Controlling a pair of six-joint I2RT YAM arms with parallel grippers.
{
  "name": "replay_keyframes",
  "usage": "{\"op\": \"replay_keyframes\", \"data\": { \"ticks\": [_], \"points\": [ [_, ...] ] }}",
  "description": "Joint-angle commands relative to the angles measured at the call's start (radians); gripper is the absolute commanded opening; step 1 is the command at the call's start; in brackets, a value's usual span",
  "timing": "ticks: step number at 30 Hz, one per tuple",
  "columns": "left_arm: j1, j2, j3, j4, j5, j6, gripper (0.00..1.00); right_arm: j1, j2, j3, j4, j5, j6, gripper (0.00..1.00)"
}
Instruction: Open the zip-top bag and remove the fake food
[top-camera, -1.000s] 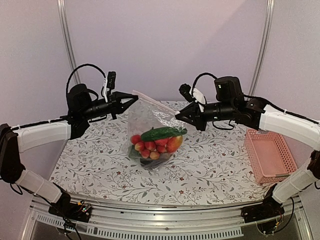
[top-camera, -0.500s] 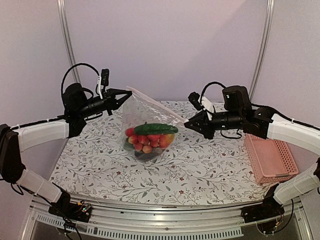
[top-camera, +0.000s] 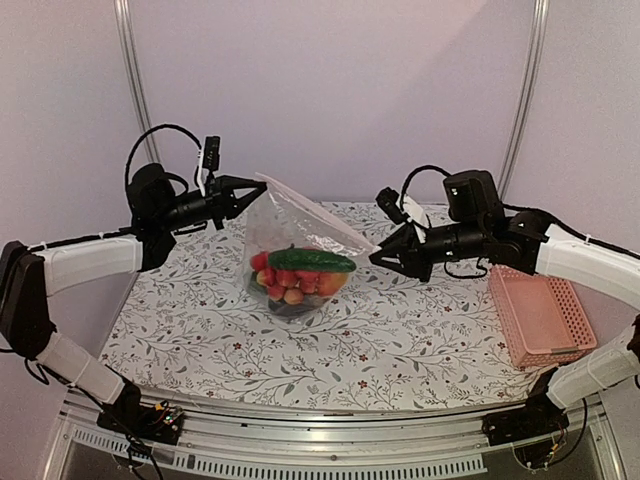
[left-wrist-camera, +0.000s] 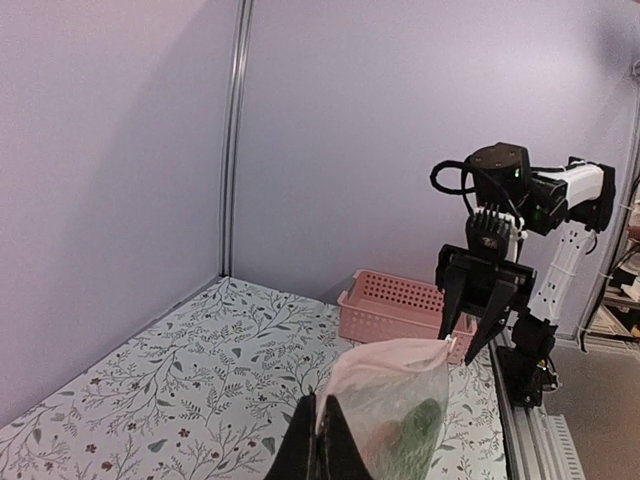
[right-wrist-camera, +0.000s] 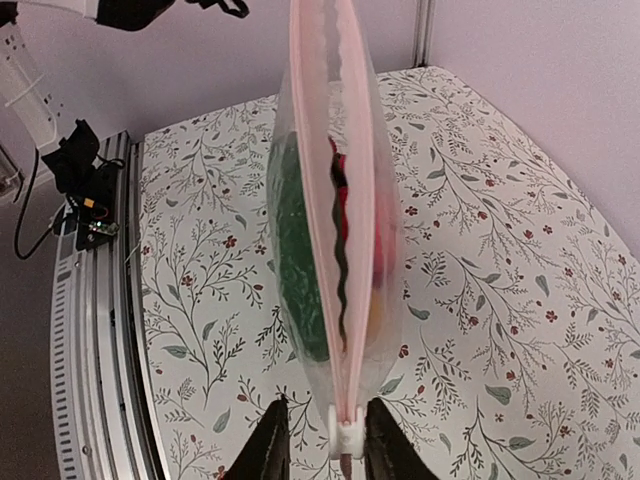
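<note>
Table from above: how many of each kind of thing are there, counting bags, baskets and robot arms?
Clear bag: 1
Pink basket: 1
Robot arms: 2, left arm and right arm
Toy food inside the bag: too bunched to count, left out
Total: 4

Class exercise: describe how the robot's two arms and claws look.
The left arm and right arm have white tubular links and black joints. Black cables loop above each wrist. The left claw and right claw are black, each with two tapering fingers.
</note>
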Motion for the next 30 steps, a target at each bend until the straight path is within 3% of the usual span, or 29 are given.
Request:
{"op": "replay_keyframes", "data": {
  "ticks": [1, 7, 15, 21, 26, 30],
  "points": [
    [-0.009, 0.017, 0.057, 0.050, 0.089, 0.018, 0.00, 0.010, 0.037, 0.086, -0.070, -0.052, -0.018, 0.34],
    [-0.035, 0.025, 0.077, 0.013, 0.160, 0.042, 0.00, 0.010, 0.069, 0.232, -0.072, -0.073, -0.019, 0.46],
    [-0.049, 0.034, 0.093, -0.005, 0.173, 0.044, 0.00, 0.011, 0.212, 0.415, -0.124, -0.102, 0.004, 0.43],
    [-0.055, 0.039, 0.100, -0.013, 0.176, 0.045, 0.00, 0.027, 0.291, 0.453, -0.152, -0.112, -0.001, 0.42],
    [-0.063, 0.054, 0.108, -0.011, 0.178, 0.041, 0.00, 0.038, 0.316, 0.459, -0.162, -0.106, -0.002, 0.31],
    [-0.066, 0.068, 0.120, -0.011, 0.168, 0.032, 0.00, 0.048, 0.334, 0.474, -0.173, -0.091, -0.004, 0.08]
  ]
}}
